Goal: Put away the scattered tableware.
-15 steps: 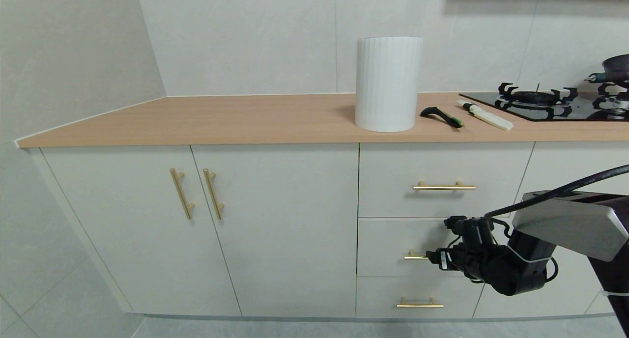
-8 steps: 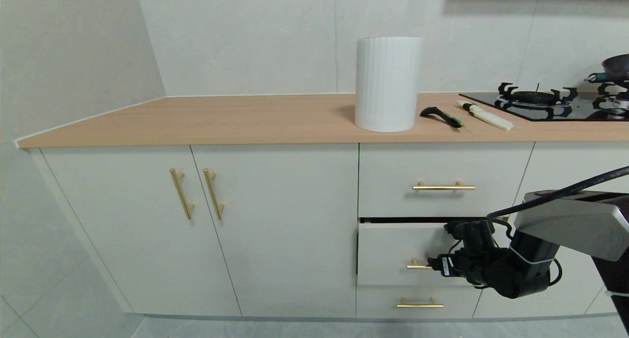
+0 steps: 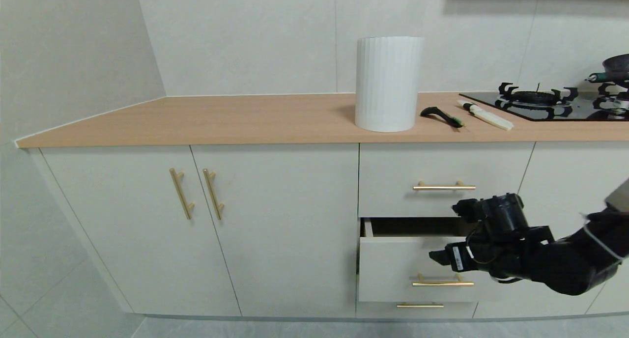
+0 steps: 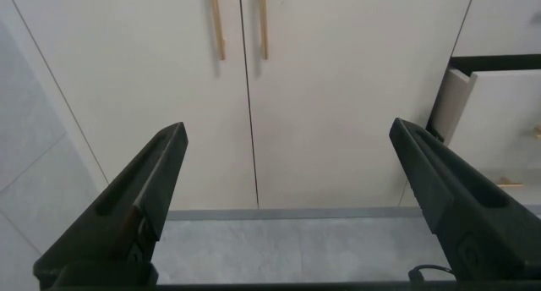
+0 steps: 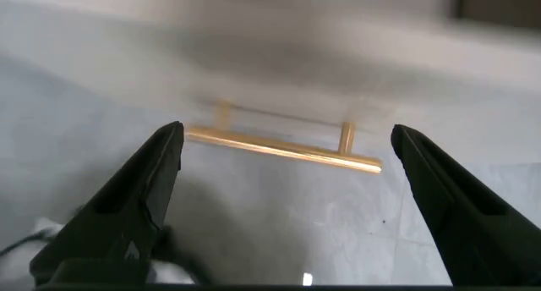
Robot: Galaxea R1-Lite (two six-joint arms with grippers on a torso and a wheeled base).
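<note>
My right arm (image 3: pixel 560 269) is black, looped with thin cables (image 3: pixel 472 240), a white label (image 3: pixel 459 257) at nine o'clock; my fingers (image 5: pixel 127 215) are dark wedges.

You cannot tell what lies in the dark open drawer (image 3: pixel 393 264), whose right end the right arm (image 3: pixel 565 271) hides, the pan (image 3: pixel 620 63) is cut off at the head view's edge, and a brass handle (image 5: pixel 283 150) shows blurred in the right wrist view.

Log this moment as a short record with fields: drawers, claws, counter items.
Middle drawer: pulled partly open, contents hidden
Top drawer: closed
Right claw: open, above the middle drawer's handle, not gripping it
Left claw: open, facing the cupboard doors
Counter: white ribbed container; beside it a black tool and a white tool, near the stove
</note>
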